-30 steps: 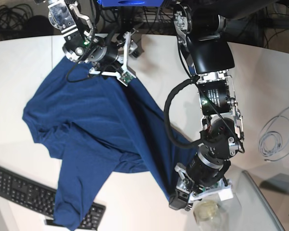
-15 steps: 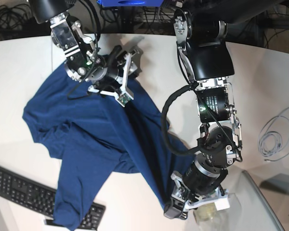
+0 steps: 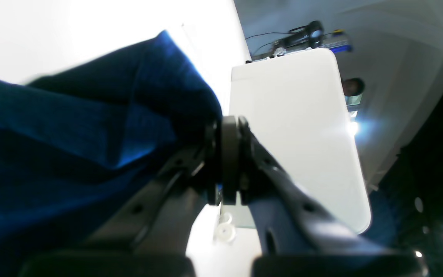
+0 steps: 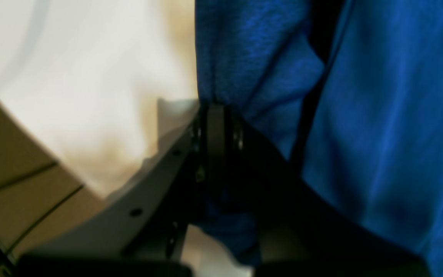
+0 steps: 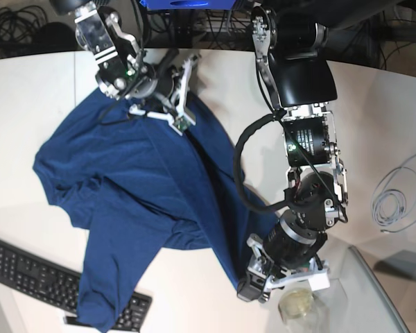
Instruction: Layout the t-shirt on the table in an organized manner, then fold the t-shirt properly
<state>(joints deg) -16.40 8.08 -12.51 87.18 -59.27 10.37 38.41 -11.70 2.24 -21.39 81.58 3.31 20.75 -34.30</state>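
The dark navy t-shirt (image 5: pixel 125 180) lies rumpled across the white table (image 5: pixel 28 104), one corner drawn out toward the front right. My right gripper (image 5: pixel 187 97) is at the shirt's far edge. In the right wrist view its jaws (image 4: pixel 214 127) are shut on a pinch of the blue t-shirt (image 4: pixel 379 115) above the table (image 4: pixel 71 77). My left gripper (image 5: pixel 253 288) is at the front right corner of the shirt. The left wrist view shows this gripper (image 3: pixel 227 161) shut on the t-shirt (image 3: pixel 71 127), with the table (image 3: pixel 294 115) behind it.
A black keyboard (image 5: pixel 35 274) lies at the front left, its right end sticking out from under the shirt. A small round container (image 5: pixel 296 303) stands just beside the left gripper. A coiled grey cable (image 5: pixel 395 198) rests at the right. A translucent sheet (image 5: pixel 374 291) covers the front right corner.
My right gripper has barely moved and its jaws have shut on the shirt's far edge. The left gripper has stayed shut on its corner, barely moving.
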